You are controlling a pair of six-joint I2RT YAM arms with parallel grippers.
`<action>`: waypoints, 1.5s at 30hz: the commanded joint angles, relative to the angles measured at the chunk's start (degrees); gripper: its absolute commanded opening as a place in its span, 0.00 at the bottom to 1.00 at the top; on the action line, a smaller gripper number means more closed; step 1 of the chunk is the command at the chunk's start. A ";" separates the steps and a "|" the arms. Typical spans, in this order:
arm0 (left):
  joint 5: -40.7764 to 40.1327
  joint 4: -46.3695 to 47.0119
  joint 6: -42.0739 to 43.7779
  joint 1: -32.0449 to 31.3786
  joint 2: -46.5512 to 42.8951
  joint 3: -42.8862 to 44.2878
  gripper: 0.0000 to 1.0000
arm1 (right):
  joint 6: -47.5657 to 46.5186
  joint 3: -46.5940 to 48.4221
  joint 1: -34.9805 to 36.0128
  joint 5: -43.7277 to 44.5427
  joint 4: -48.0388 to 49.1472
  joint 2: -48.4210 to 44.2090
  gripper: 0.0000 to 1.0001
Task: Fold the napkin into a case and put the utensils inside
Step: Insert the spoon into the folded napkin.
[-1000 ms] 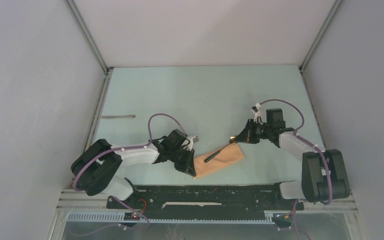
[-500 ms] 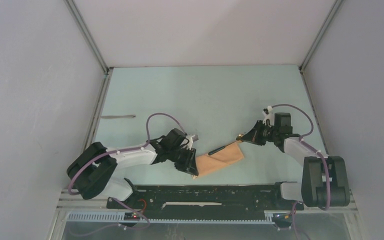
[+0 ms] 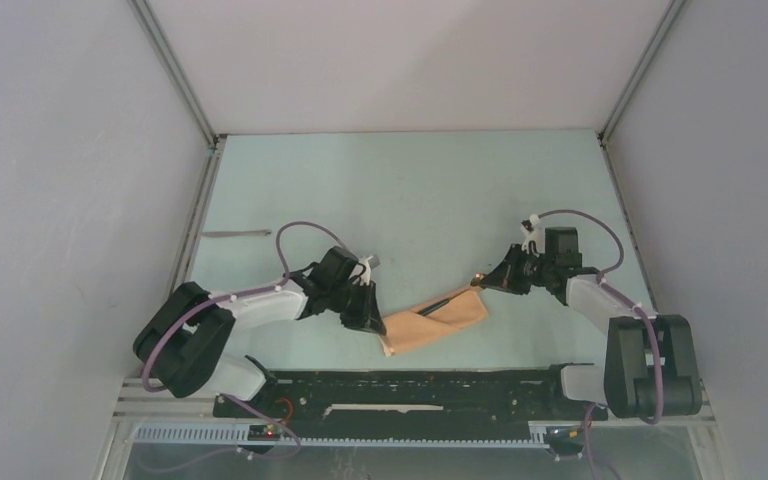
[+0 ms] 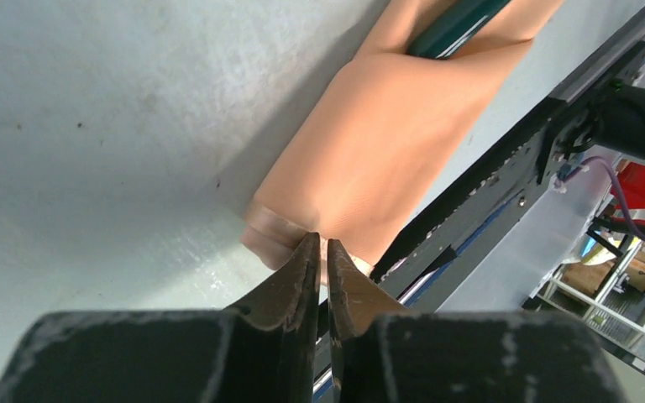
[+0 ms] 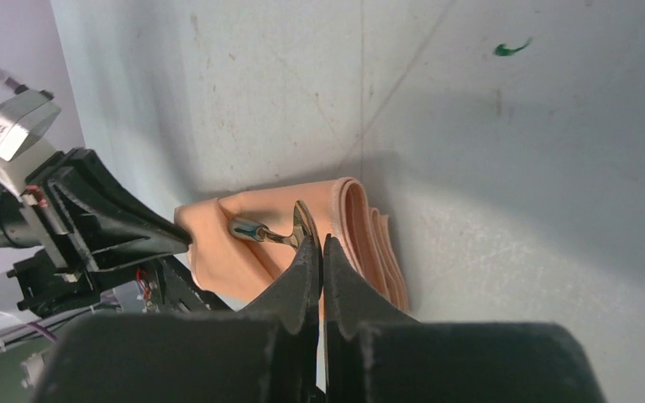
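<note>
Surface: pale green table (image 3: pixel 410 190), white walls.
Done: peach cloth case (image 3: pixel 445 318) folded, lying front centre.
Left gripper (image 4: pixel 320 245): pinched on the case's near corner.
Right gripper (image 5: pixel 319 243): clamped on gold-bowled, dark-handled spoon (image 3: pixel 442 300), handle apparently part-way into your case.
Left for you: thin silvery metal utensil (image 3: pixel 235 234), far left, untouched.

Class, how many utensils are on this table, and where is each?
2. The spoon lies on the case, bowl end in the right gripper; the silvery utensil lies alone near the table's left edge.
</note>
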 commanded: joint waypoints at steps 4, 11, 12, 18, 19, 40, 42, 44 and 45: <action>-0.51 2.26 -0.25 -0.21 0.52 -3.00 0.14 | 2.62 0.25 3.77 1.08 1.84 -1.41 0.00; -1.03 3.46 -0.40 -0.89 1.50 -3.70 0.14 | 8.29 -0.97 8.22 2.72 5.94 1.04 0.00; -1.12 3.49 -0.41 -1.06 1.61 -3.66 0.14 | 9.86 -1.30 9.06 3.33 7.03 1.12 0.00; -1.40 3.54 -0.33 -1.55 1.67 -3.57 0.14 | 17.12 -4.20 12.73 8.42 12.21 0.28 0.00; -1.32 3.52 -0.31 -1.64 1.65 -3.49 0.14 | 18.09 -4.89 13.19 9.49 12.80 -0.09 0.00; -2.16 2.71 -0.25 -2.03 -0.55 -3.31 0.16 | 24.25 -8.01 19.75 14.54 17.35 1.13 0.06; -2.27 2.66 -0.18 -2.04 -0.91 -3.32 0.17 | 24.06 -7.96 19.82 14.43 17.29 1.25 0.08; -2.23 2.59 -0.16 -2.05 -1.39 -3.33 0.17 | 24.12 -8.00 19.81 14.44 17.44 1.51 0.11; -2.22 2.50 -0.14 -2.03 -1.82 -3.36 0.18 | 24.05 -8.01 19.80 14.30 17.53 1.64 0.13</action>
